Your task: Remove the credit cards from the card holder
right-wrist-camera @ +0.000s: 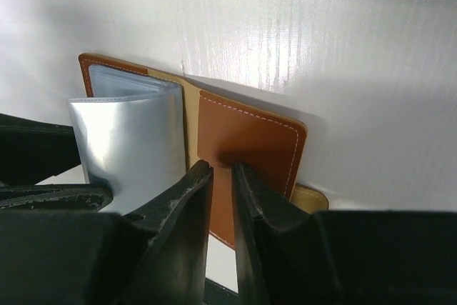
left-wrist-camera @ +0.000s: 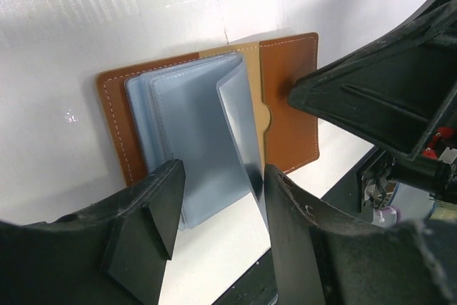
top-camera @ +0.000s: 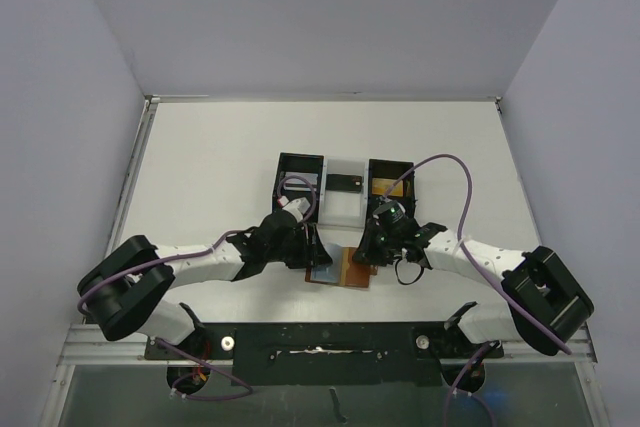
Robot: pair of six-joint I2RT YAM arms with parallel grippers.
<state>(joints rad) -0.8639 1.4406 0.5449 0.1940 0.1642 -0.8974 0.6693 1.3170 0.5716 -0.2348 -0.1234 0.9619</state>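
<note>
Currently the card holder (top-camera: 343,270) is lying open on the worktop (top-camera: 220,167), between the two arms and near the tray (top-camera: 300,161), which the wrists are partly covering. The left pincer (left-wrist-camera: 225,176) is standing released, its fingers (left-wrist-camera: 153,219) straddling the blue-grey sleeves (left-wrist-camera: 186,119), with one leaf rising between them. The right pincer (right-wrist-camera: 221,171) is clenched to a narrow slit and pressing its tips on the brown flap (right-wrist-camera: 246,141). What the sleeves are holding I cannot tell, and the pincers are hiding parts of the holder's left and right sides.
</note>
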